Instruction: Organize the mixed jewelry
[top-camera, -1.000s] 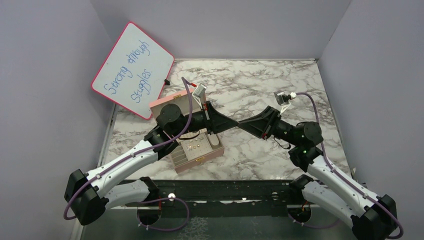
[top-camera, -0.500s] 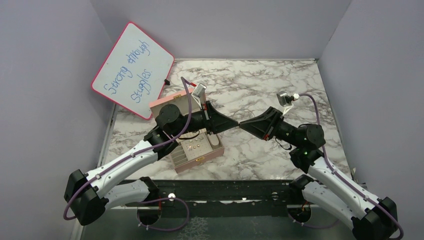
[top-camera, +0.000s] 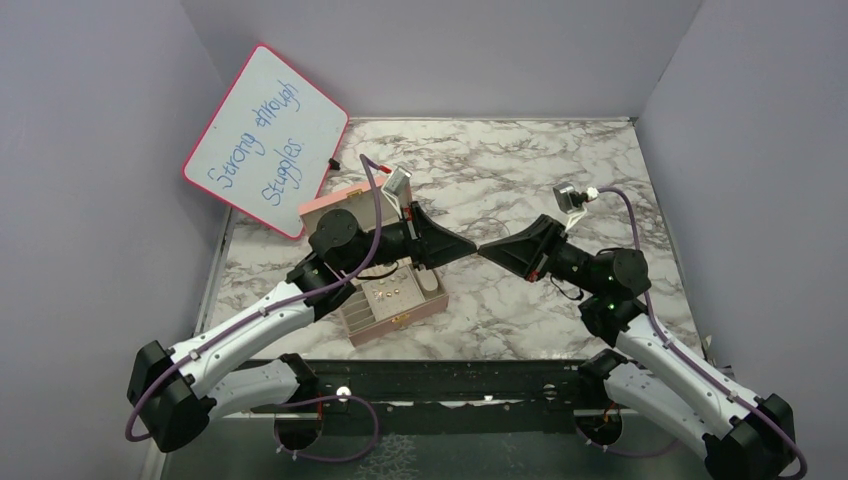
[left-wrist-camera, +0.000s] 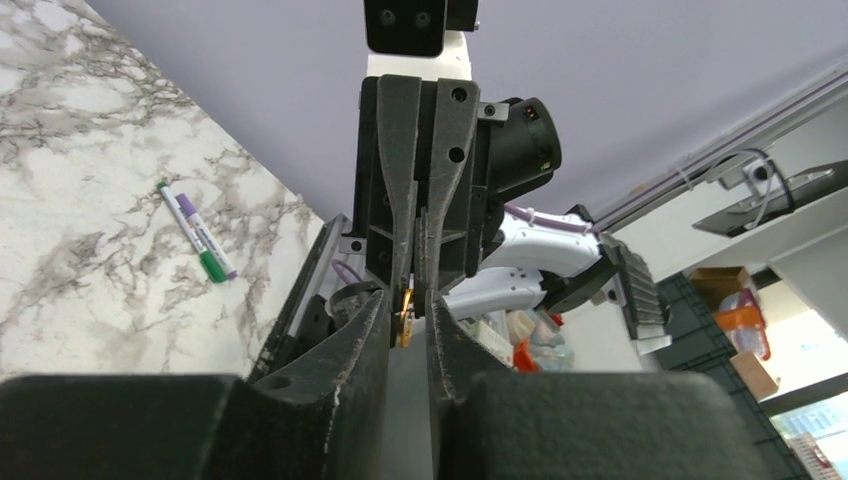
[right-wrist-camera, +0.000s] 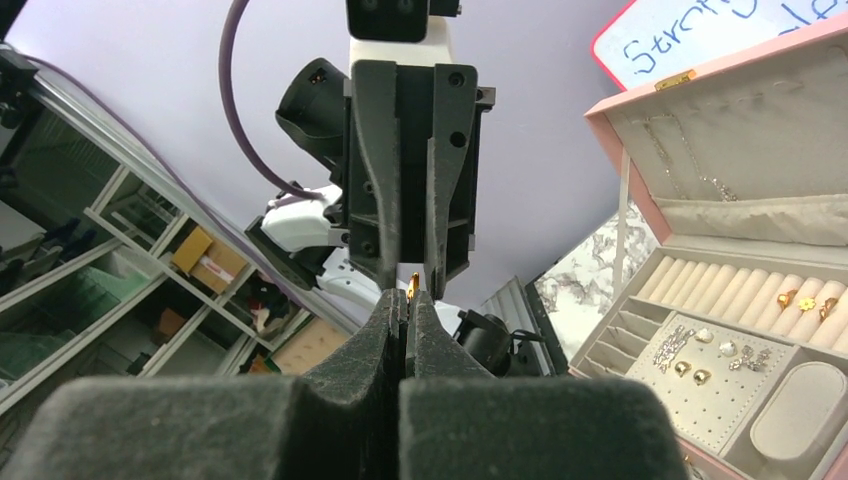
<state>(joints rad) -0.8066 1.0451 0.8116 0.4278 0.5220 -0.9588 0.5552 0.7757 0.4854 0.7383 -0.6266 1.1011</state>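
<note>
While left gripper (top-camera: 468, 246) and right gripper (top-camera: 487, 249) are hanging tip to tip above the table (top-camera: 520, 170), left-wrist view is showing its fingers (left-wrist-camera: 352, 345) narrowly apart around a gold ring (left-wrist-camera: 405, 320); right-wrist view is showing closed fingers (right-wrist-camera: 375, 340) pinching it.

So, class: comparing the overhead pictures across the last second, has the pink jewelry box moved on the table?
No. The pink jewelry box has stayed put: its lid sits right beside the lower corner of the whiteboard in all three overhead pictures.
</note>
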